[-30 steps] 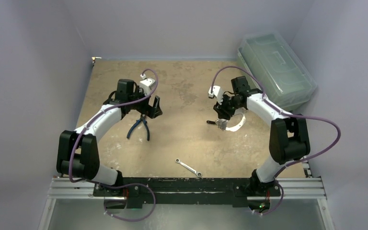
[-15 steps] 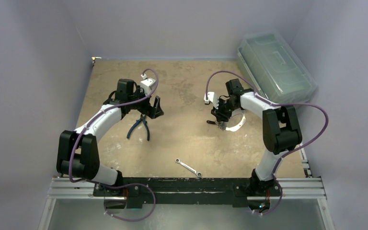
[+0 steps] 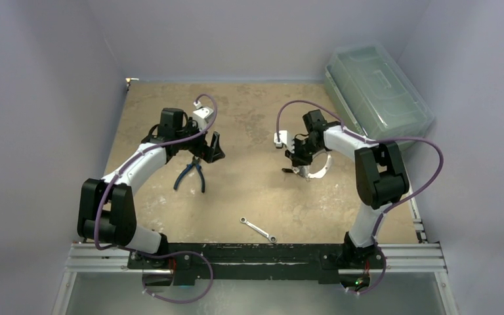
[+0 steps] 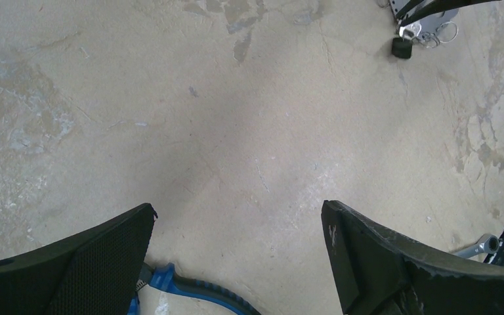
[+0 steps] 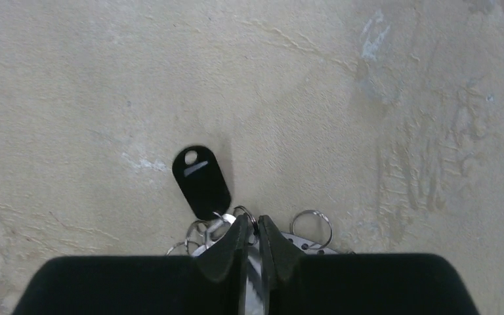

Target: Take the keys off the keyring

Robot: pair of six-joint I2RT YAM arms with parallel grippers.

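1. Lavender walls close round a tan, mottled desk (image 3: 249,190); we see both arms reaching out over it from the near edge.
2. We find the left end effector (image 3: 205,156) released, its dark fingers (image 4: 105,262) spread wide above the desk; the blue-handled pliers (image 3: 193,174) lie just beneath it, one grip showing at the bottom of the left wrist view.
3. We see the right end effector (image 5: 249,226) clenched, its tips pinched on the small silvery metal keys (image 5: 205,241); a black oval tag (image 5: 201,182) juts from the cluster and lies flat on the desk; small split rings (image 5: 312,228) lie just beside the tips.
4. We place the large oval keyring (image 3: 323,167), white outside, on the desk right of centre; it curves out from beneath the right end effector towards the right wall.
5. We note a slim silver wrench (image 3: 258,229) near the front edge, well apart from both arms; a translucent lidded plastic box (image 3: 377,92) sits at the far right corner.
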